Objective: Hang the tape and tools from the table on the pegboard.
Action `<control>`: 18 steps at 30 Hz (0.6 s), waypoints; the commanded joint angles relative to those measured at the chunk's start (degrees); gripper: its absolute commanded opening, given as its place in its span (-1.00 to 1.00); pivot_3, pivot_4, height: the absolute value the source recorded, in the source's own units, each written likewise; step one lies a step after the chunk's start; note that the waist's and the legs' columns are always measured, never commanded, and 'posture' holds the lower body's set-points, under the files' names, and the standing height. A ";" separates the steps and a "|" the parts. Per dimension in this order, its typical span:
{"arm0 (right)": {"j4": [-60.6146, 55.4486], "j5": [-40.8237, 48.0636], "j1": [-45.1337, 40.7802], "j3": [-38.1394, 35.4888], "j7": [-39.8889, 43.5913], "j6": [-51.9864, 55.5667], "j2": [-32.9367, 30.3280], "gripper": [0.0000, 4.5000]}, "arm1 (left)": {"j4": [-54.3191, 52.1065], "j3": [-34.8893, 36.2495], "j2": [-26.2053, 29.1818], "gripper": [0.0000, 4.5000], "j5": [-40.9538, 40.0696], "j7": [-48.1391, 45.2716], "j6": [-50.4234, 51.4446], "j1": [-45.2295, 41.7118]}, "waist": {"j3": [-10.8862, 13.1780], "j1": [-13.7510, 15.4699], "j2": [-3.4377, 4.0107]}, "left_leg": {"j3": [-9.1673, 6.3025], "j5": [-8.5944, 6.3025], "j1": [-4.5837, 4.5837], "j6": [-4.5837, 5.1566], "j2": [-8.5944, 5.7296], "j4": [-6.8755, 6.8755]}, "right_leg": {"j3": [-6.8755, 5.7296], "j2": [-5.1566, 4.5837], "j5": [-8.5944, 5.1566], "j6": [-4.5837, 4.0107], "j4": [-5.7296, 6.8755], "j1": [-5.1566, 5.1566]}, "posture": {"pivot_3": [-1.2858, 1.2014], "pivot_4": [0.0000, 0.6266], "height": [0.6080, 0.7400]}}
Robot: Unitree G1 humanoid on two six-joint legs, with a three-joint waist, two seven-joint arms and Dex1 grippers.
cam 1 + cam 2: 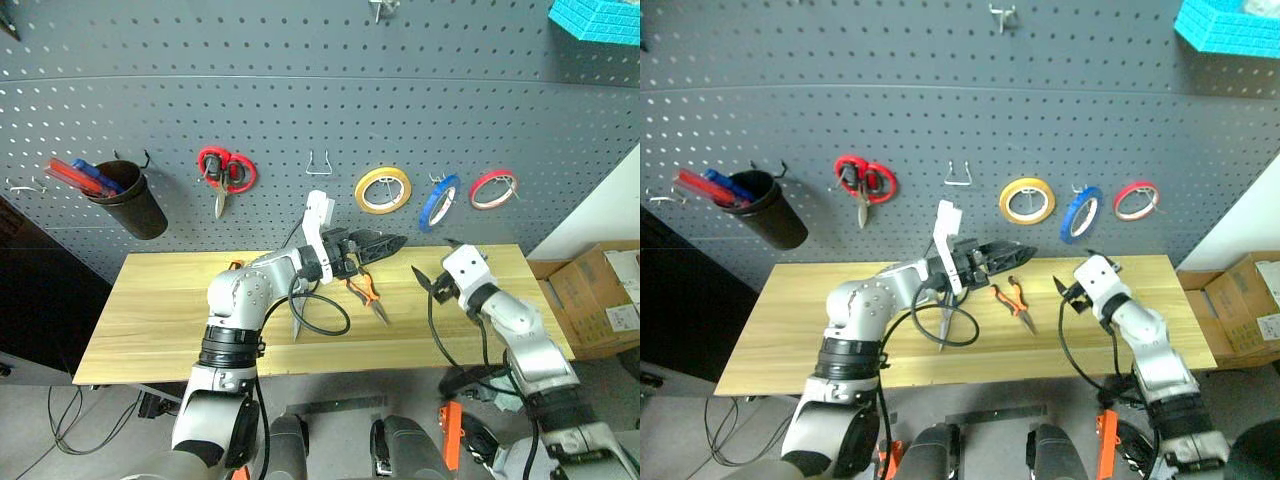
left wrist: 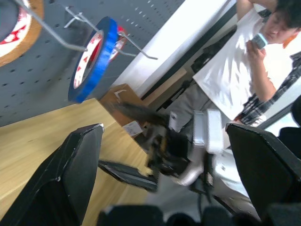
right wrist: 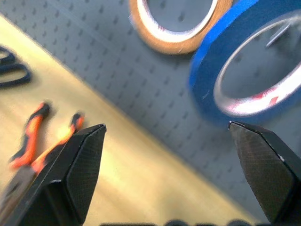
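The blue tape (image 1: 438, 203) hangs on a hook of the pegboard (image 1: 280, 90), between a yellow roll (image 1: 383, 190) and a red roll (image 1: 493, 188). Orange-and-black pliers (image 1: 366, 292) lie on the table (image 1: 150, 320). The dark scissors (image 3: 13, 74) lie left of them, their blades (image 1: 943, 333) showing under my left forearm. An orange bit (image 1: 236, 265) peeks out behind my left elbow; I cannot tell what it is. My left gripper (image 1: 393, 243) hovers open and empty above the pliers. My right gripper (image 1: 432, 262) stands open and empty just below the blue tape.
Red-handled scissors (image 1: 225, 172) and a black cup (image 1: 135, 200) with pens hang at the left of the pegboard. An empty wire hook (image 1: 318, 165) sits at its middle. A cardboard box (image 1: 600, 295) stands right of the table. A person (image 2: 244, 61) stands off to the right.
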 commanded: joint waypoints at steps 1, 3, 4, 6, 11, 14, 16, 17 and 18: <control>-11.62 4.13 3.00 0.97 -0.64 21.36 4.62 1.00 | -3.82 -3.41 1.05 1.00 5.85 3.76 -4.01 6.49 | -0.01 -0.21 0.03 | 0.08 0.00 0.06 0.00 0.05 -0.06 | 0.09 0.04 0.00 -0.01 0.01 -0.01 | 0.04 -0.49 1.00; -14.33 4.88 1.87 3.36 -0.24 30.26 7.17 1.00 | -4.49 -4.32 1.46 1.00 10.94 8.50 -7.49 11.16 | 0.00 -0.33 0.04 | 0.16 0.00 0.21 0.01 0.11 -0.11 | 0.21 0.11 -0.01 -0.02 0.05 0.00 | 0.05 -0.46 1.00; -15.12 5.19 1.04 4.00 -0.30 33.71 8.21 1.00 | -5.25 -3.52 1.11 1.00 11.41 10.33 -7.54 12.96 | 0.01 -0.34 0.04 | 0.21 -0.01 0.31 0.01 0.13 -0.13 | 0.32 0.17 -0.02 -0.02 0.07 0.00 | 0.05 -0.42 1.00; -13.86 5.42 -2.01 5.25 -1.16 39.25 10.78 1.00 | -8.30 -1.82 1.29 1.00 10.65 12.13 -5.81 17.27 | 0.11 -0.31 0.02 | 0.22 0.00 0.46 0.03 0.16 -0.16 | 0.55 0.31 0.00 -0.06 0.11 0.00 | 0.07 -0.37 1.00; -3.67 4.27 -10.03 10.49 0.49 43.72 12.41 1.00 | -16.58 -0.76 0.86 1.00 8.01 13.74 -2.01 26.25 | 0.35 0.38 -0.13 | 0.25 0.06 0.65 0.12 0.11 -0.12 | 0.85 0.36 -0.20 -0.53 0.41 -0.06 | 0.10 -0.27 1.00; 3.32 3.73 -14.31 12.23 1.38 43.56 12.44 1.00 | -19.27 -0.14 0.21 1.00 7.14 14.97 -0.70 28.85 | 0.64 1.04 -0.14 | 0.28 0.08 0.61 0.16 0.08 -0.12 | 1.02 0.35 -0.21 -0.54 0.40 -0.05 | 0.11 -0.24 1.00; 7.64 3.36 -16.68 13.10 1.92 43.30 12.40 1.00 | -20.01 0.41 -0.01 1.00 6.76 15.66 -0.16 29.62 | 0.87 1.28 -0.15 | 0.38 0.08 0.60 0.16 0.06 -0.12 | 1.06 0.35 -0.21 -0.54 0.37 -0.08 | 0.12 -0.22 1.00; 10.11 3.23 -17.75 13.00 1.87 43.09 12.51 1.00 | -20.26 0.55 -0.15 1.00 6.89 16.07 -0.11 29.92 | 1.01 1.33 -0.13 | 0.40 0.08 0.56 0.16 0.06 -0.12 | 1.06 0.35 -0.21 -0.54 0.35 -0.11 | 0.12 -0.21 1.00; 12.44 2.84 -18.71 13.26 1.90 42.43 12.30 1.00 | -20.55 0.46 -0.13 1.00 7.18 16.41 -0.25 30.22 | 1.10 1.38 -0.11 | 0.43 0.07 0.56 0.16 0.06 -0.13 | 1.07 0.36 -0.21 -0.54 0.33 -0.12 | 0.13 -0.20 1.00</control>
